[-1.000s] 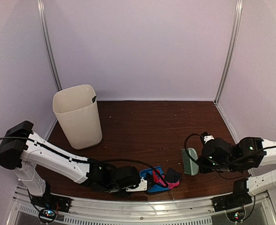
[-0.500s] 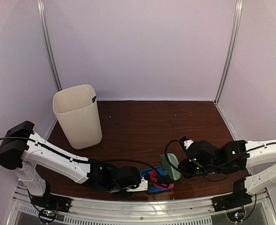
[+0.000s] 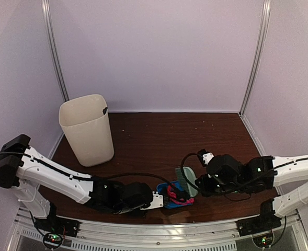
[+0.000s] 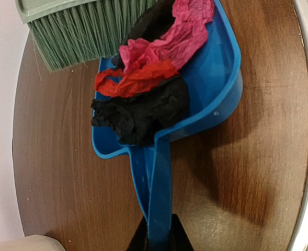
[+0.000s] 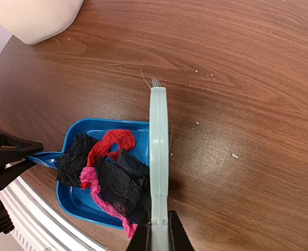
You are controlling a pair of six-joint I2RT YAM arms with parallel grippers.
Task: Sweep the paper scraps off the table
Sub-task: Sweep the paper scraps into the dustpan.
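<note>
Paper scraps (image 4: 148, 78) lying heaped in the dustpan (image 4: 216, 83) on the table (image 5: 237, 78)
Light and crumpled, best brushed not pinched; left gripper (image 4: 158, 236) is clamping the dustpan handle, right gripper (image 5: 159, 235) clamping the brush (image 5: 158, 136)

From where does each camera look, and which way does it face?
Top external: above and behind the bases, facing down at the table; left arm and right arm show.
Left wrist: on the left hand, facing along the gripped dustpan handle; fingertips show.
Right wrist: on the right hand, facing along the gripped brush; fingertips show.
Both wrist views share the paper scraps in the dustpan.
</note>
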